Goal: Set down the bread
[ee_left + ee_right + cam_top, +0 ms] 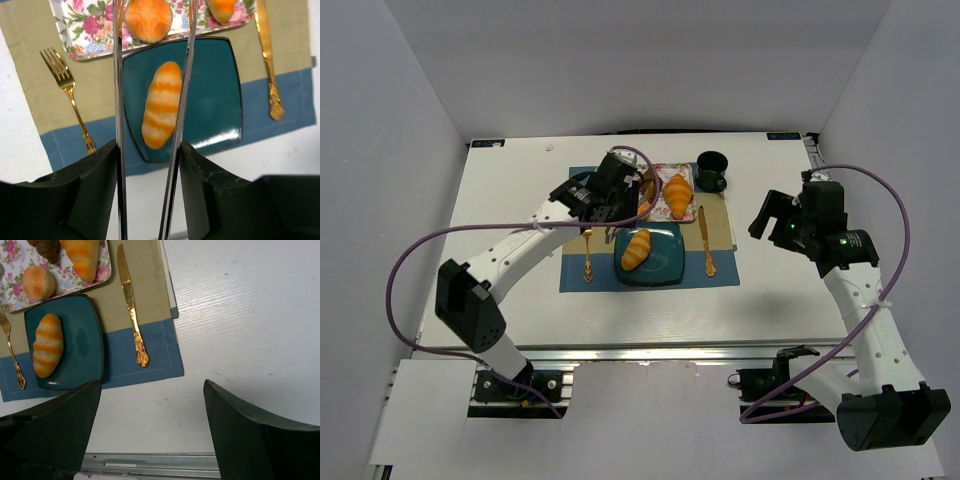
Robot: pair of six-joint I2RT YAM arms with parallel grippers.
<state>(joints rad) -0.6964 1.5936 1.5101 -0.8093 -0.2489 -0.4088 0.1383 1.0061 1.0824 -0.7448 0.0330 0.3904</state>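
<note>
Left wrist: left claw clamped on tongs, blades apart; round bun, twelve o'clock of the plate, may squirt out if pinched off-centre. Right claw gapes empty.

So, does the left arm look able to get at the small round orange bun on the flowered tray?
Probably yes. The left gripper holds thin metal tongs whose open blades pass on either side of the small round orange bun on the flowered tray; nothing covers it.
</note>
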